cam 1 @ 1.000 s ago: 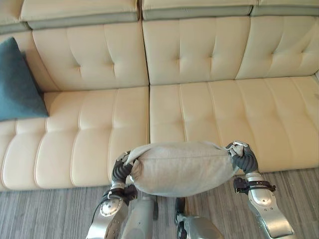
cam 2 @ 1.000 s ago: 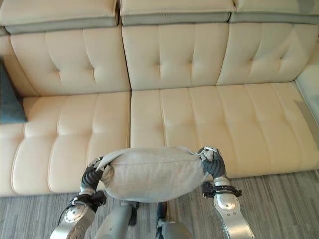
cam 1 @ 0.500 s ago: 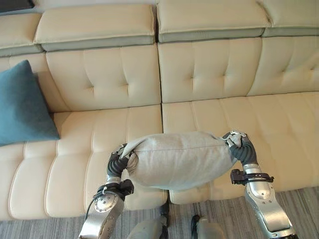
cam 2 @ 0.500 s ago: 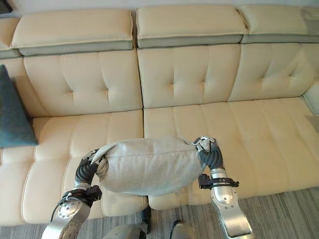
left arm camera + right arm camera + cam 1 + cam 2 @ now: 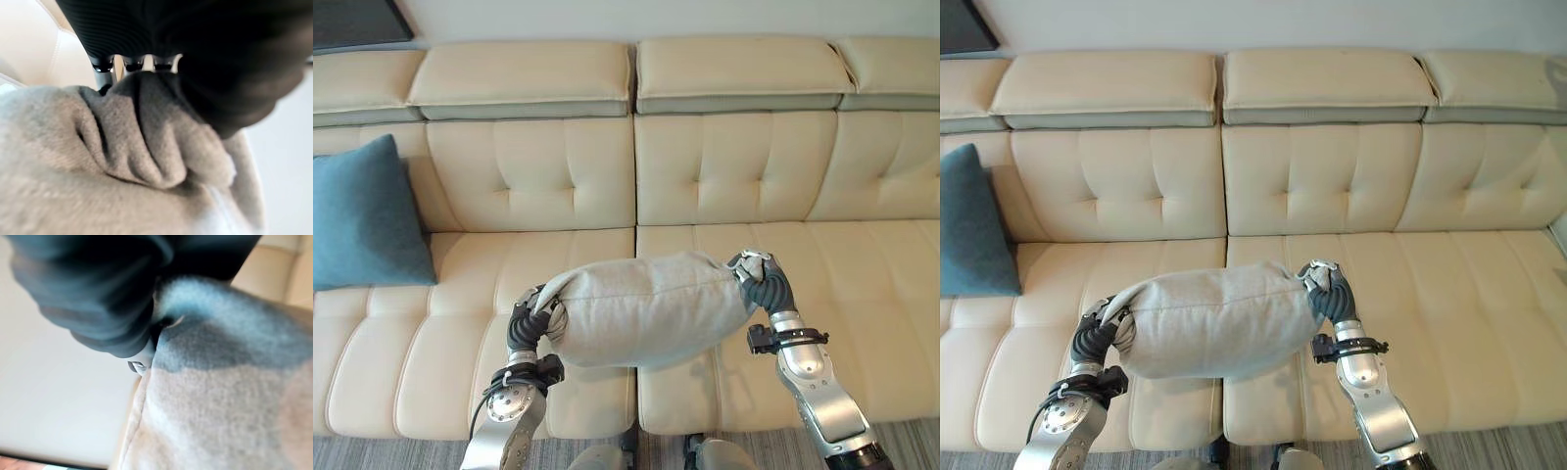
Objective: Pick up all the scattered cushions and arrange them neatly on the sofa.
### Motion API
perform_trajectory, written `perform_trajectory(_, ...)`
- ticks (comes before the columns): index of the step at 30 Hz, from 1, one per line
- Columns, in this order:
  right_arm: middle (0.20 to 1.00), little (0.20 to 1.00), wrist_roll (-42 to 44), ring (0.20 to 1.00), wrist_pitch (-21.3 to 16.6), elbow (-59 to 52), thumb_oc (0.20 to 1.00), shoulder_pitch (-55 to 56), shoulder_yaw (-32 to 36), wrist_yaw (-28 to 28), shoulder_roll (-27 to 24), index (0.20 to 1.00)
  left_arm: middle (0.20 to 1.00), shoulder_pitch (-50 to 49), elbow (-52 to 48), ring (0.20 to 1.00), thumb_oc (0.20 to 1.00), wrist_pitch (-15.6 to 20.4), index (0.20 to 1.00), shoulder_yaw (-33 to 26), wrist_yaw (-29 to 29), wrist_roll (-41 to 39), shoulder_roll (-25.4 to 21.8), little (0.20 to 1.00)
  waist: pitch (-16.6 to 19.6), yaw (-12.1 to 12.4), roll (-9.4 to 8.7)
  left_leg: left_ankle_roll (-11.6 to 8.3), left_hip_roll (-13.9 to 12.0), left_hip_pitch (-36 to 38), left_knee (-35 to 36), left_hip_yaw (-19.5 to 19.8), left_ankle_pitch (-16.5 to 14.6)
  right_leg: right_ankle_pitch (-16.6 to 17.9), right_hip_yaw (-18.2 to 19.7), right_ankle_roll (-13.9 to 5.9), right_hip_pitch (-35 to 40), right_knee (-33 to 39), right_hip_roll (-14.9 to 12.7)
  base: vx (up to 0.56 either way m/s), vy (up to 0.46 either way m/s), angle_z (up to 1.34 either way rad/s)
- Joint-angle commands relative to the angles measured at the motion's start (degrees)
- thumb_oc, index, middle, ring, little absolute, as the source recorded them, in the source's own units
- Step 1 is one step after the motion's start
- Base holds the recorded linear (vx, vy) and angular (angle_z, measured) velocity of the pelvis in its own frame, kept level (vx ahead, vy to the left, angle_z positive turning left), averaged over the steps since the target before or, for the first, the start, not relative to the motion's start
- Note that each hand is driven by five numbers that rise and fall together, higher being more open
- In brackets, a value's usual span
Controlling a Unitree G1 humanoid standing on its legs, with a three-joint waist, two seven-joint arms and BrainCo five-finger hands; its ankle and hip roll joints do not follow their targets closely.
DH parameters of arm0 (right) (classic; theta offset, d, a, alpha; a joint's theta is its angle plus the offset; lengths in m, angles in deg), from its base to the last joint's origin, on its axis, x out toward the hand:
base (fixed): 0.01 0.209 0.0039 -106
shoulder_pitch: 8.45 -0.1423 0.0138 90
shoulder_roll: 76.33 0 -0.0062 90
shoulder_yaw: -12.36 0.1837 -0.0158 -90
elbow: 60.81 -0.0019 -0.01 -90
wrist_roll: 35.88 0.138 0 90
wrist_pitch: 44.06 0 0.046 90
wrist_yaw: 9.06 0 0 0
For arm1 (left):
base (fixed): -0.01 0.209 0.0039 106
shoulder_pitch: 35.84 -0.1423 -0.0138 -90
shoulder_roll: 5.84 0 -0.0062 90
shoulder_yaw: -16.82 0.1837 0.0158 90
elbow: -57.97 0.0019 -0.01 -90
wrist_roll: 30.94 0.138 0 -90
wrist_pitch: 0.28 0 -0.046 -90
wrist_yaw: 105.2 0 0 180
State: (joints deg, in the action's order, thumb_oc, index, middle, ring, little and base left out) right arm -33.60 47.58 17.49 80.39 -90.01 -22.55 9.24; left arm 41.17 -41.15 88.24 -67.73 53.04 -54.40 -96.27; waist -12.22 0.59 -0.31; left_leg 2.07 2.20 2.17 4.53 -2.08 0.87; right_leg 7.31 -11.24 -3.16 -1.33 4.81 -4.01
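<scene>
A grey cushion (image 5: 646,308) hangs in the air between the two hands, above the front part of the sofa (image 5: 724,176) seat, roughly over the seam where two seat sections meet. The left hand (image 5: 530,318) grips the cushion's left end, its dark ribbed cover pressed against the fabric; in the left wrist view the cloth bunches into folds right under the fingers (image 5: 105,66), which curl into it. The right hand (image 5: 762,282) clamps the cushion's right corner, a little higher than the left end, so the cushion sits slightly tilted (right end up). In the right wrist view the fabric is drawn tight into the hand's cover, and a small pale tab, possibly a zip pull (image 5: 138,366), shows at the cushion's seam, though it is too blurred to be sure.

The cushion does not touch the seat as far as the head views show; its underside bulges down over the seat's front part. A blue cushion (image 5: 367,220) leans upright against the backrest at the far left end of the sofa, well apart from the grey one. The sofa is cream leather with tufted back panels and grey-edged headrest pads along the top.
</scene>
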Motion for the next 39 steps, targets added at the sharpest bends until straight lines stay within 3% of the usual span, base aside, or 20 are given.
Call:
perform_trajectory(1,0.200,0.200,0.6,0.200,-3.4,-3.8,0.200,-6.7,-3.4,-1.1,3.1,0.200,0.200,5.6,-6.4,0.200,0.200,4.9,0.200,-0.3,-1.2,3.6,-1.6,0.200,4.3,0.4,-2.03,-1.88,-0.6,-1.5,0.5,-2.8,-2.4,-10.4,-1.4,-2.29,4.6,0.2,-0.1,0.12,0.012,0.04)
perform_trajectory(15,0.200,0.200,0.7,0.200,-2.4,0.8,0.200,-14.9,-7.3,-4.6,5.7,0.200,0.200,12.8,-1.2,0.200,0.200,4.4,0.200,1.0,-5.0,7.5,-2.5,0.200,2.6,1.4,-3.50,-2.00,-0.4,-4.6,0.5,-2.0,-2.7,-11.5,-2.0,-2.08,2.7,0.2,-0.2,0.06,0.030,0.09)
perform_trajectory(23,0.200,0.200,0.5,0.200,-1.4,20.8,0.200,-26.0,-11.8,-11.2,9.3,0.200,0.200,31.6,20.2,0.200,0.200,2.9,0.200,6.2,-12.1,15.1,-4.4,0.200,-0.1,0.8,-3.75,-2.43,-0.6,-8.5,0.5,-2.5,-1.9,-10.6,-0.7,-1.94,-1.8,0.2,0.2,0.01,0.026,0.01)
perform_trajectory(26,0.200,0.200,2.9,0.200,0.1,36.0,0.200,-33.0,-13.1,-12.4,10.8,0.200,0.200,42.9,33.2,0.200,0.200,0.4,0.200,9.9,-12.5,17.1,-7.2,0.200,-0.8,0.1,-3.94,-2.93,-0.8,-9.8,0.5,-2.9,-1.3,-10.0,-0.3,-1.99,-3.2,0.2,0.3,-0.02,0.004,-0.12)
perform_trajectory(28,0.200,0.200,3.3,0.200,0.6,39.1,0.200,-35.1,-13.3,-12.2,10.5,0.200,0.514,45.5,36.5,0.514,0.514,0.1,0.514,10.8,-11.9,16.7,-7.7,0.514,-0.9,0.0,-3.97,-3.04,-0.9,-9.9,0.5,-3.0,-1.2,-9.9,-0.3,-2.04,-3.4,0.2,0.4,-0.01,-0.004,-0.11)
perform_trajectory(29,0.200,0.200,4.9,0.200,2.0,46.1,0.200,-41.5,-14.3,-10.7,9.0,0.200,0.934,52.5,42.3,0.934,0.934,-1.0,0.934,13.5,-10.2,16.4,-10.2,0.934,-1.1,-0.3,-3.96,-3.22,-1.0,-10.1,0.5,-3.2,-1.1,-9.5,0.0,-2.14,-3.8,0.2,0.4,0.00,0.000,0.00)
perform_trajectory(30,0.482,0.482,4.9,0.482,1.9,46.2,0.482,-41.7,-14.2,-10.7,8.9,0.482,1.000,52.8,42.5,1.000,1.000,-0.9,1.000,13.6,-10.2,16.4,-10.2,1.000,-1.2,-0.2,-3.99,-3.22,-1.0,-10.1,0.5,-3.2,-1.1,-9.5,0.0,-2.14,-3.8,0.2,0.4,0.00,0.000,0.00)
perform_trajectory(31,1.000,1.000,6.5,1.000,3.4,50.4,1.000,-47.5,-14.5,-9.3,6.9,1.000,1.000,58.7,46.4,1.000,1.000,-1.2,1.000,15.2,-8.7,14.6,-12.9,1.000,-1.2,-0.5,-4.06,-3.40,-1.1,-10.2,0.5,-3.4,-1.0,-9.2,0.2,-2.21,-4.1,0.2,0.5,0.00,0.000,0.00)
perform_trajectory(35,1.000,1.000,12.3,1.000,5.2,60.9,1.000,-60.6,-15.0,-8.6,2.2,1.000,1.000,70.6,58.8,1.000,1.000,0.4,1.000,17.5,-4.0,0.9,-13.7,1.000,-0.8,-1.2,-4.17,-3.90,-1.4,-11.0,0.5,-3.8,-0.2,-8.2,0.8,-2.53,-5.4,0.2,0.7,-0.03,-0.004,-0.04)
perform_trajectory(36,1.000,1.000,12.4,1.000,5.1,61.1,1.000,-60.9,-15.0,-8.5,2.2,1.000,1.000,71.0,59.1,1.000,1.000,0.5,1.000,17.6,-3.8,0.8,-13.7,1.000,-1.0,-1.2,-4.18,-3.90,-1.4,-11.0,0.5,-3.8,-0.2,-8.2,0.8,-2.52,-5.4,0.2,0.7,-0.02,0.002,-0.04)
perform_trajectory(37,1.000,1.000,16.2,1.000,5.4,65.7,1.000,-65.2,-14.4,-9.1,0.1,1.000,1.000,75.4,63.3,1.000,1.000,1.5,1.000,18.0,-1.2,-9.1,-13.5,1.000,-0.8,-1.6,-3.95,-4.18,-1.5,-11.1,0.5,-4.0,0.1,-7.9,1.0,-2.65,-5.7,0.2,0.8,-0.02,0.003,-0.05)
perform_trajectory(38,1.000,1.000,16.3,1.000,5.4,65.8,1.000,-65.4,-14.4,-9.1,0.1,1.000,1.000,75.6,63.5,1.000,1.000,1.6,1.000,18.1,-1.1,-9.2,-13.5,1.000,-0.8,-1.6,-3.97,-4.18,-1.5,-11.2,0.5,-4.0,0.1,-7.8,1.0,-2.65,-5.7,0.2,0.8,-0.02,0.004,-0.07)
perform_trajectory(39,1.000,1.000,22.1,1.000,4.7,68.0,1.000,-67.6,-12.2,-10.3,-2.0,1.000,1.000,78.3,64.4,1.000,1.000,3.0,1.000,17.9,-0.9,-17.5,-14.0,1.000,-0.5,-1.8,-3.71,-4.29,-1.5,-11.2,0.5,-4.1,0.1,-7.7,1.2,-2.81,-5.9,0.2,0.8,0.00,0.001,-0.08)
